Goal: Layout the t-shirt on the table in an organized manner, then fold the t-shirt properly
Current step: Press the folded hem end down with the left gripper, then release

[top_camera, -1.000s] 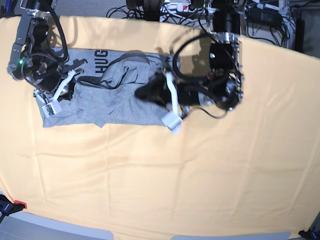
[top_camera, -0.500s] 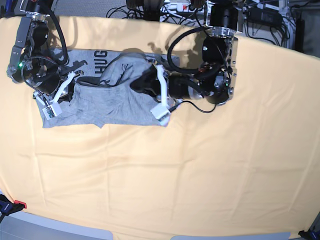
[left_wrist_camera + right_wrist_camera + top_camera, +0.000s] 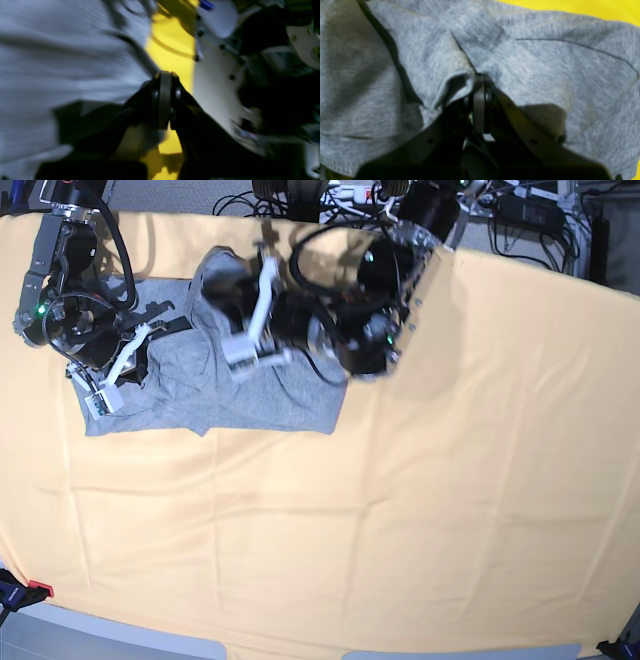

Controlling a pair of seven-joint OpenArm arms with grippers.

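Note:
The grey t-shirt [image 3: 200, 395] lies bunched at the back left of the yellow-orange table [image 3: 400, 530]. Its black lettering is hidden under a fold. My left gripper [image 3: 228, 292] is over the shirt's upper middle part, shut on a raised fold of it. The blurred left wrist view shows the pads pressed together [image 3: 163, 82] beside grey fabric [image 3: 62, 50] and a strip of table [image 3: 170, 50]. My right gripper [image 3: 138, 368] is at the shirt's left side. In the right wrist view it is shut [image 3: 480, 82] on a pinched ridge of shirt [image 3: 545, 62].
Cables and power strips [image 3: 330, 195] lie beyond the table's back edge. A red and black clamp [image 3: 30, 590] sits at the front left corner. The left arm's body [image 3: 360, 320] hangs over the shirt's right half.
My left gripper has swept left from the shirt's right edge to its upper middle, dragging a fold of fabric over the lettering. The right arm has stayed put.

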